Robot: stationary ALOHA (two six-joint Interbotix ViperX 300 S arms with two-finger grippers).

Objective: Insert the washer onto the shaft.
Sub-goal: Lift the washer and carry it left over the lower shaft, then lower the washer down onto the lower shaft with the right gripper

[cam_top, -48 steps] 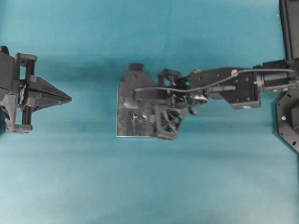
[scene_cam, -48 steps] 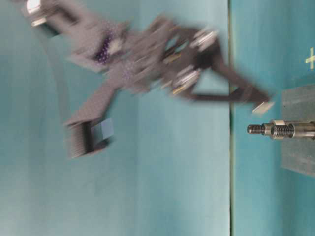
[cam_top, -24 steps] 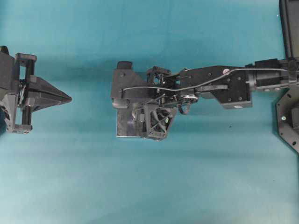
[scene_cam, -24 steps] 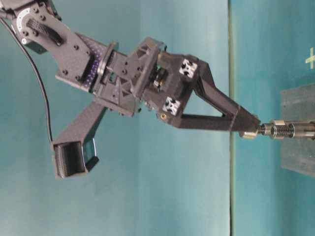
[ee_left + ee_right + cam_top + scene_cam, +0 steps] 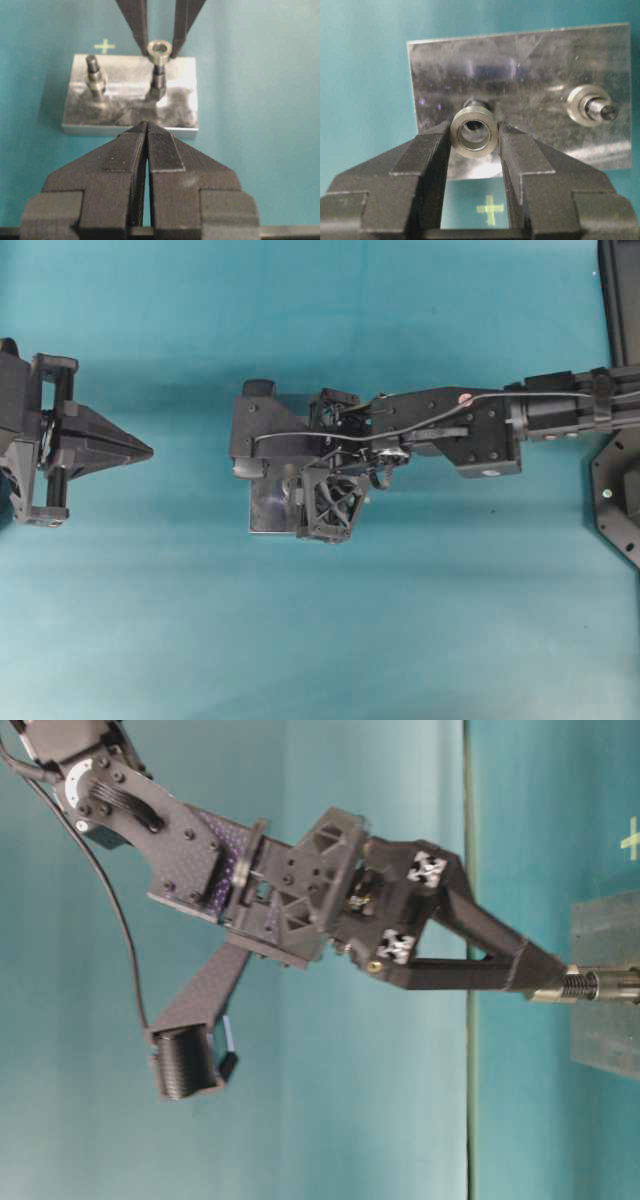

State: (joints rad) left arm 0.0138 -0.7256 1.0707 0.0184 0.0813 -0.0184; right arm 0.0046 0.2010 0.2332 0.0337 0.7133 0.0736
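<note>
A silver ring-shaped washer is pinched between the pads of my right gripper, which is shut on it. It hangs level right at the top of the near shaft, an upright threaded stud on the grey metal plate. The stud's tip shows through the washer's hole. From table level the fingertips cover the shaft's tip, and thread shows below them. My left gripper is shut and holds nothing, well short of the plate.
A second shaft on the same plate carries a ring round it. A green cross is marked on the teal table beyond the plate. The right arm reaches in over the plate from the right.
The right gripper has carried the washer across the plate, from off to the side of the shaft to its tip. The left gripper has not moved.
</note>
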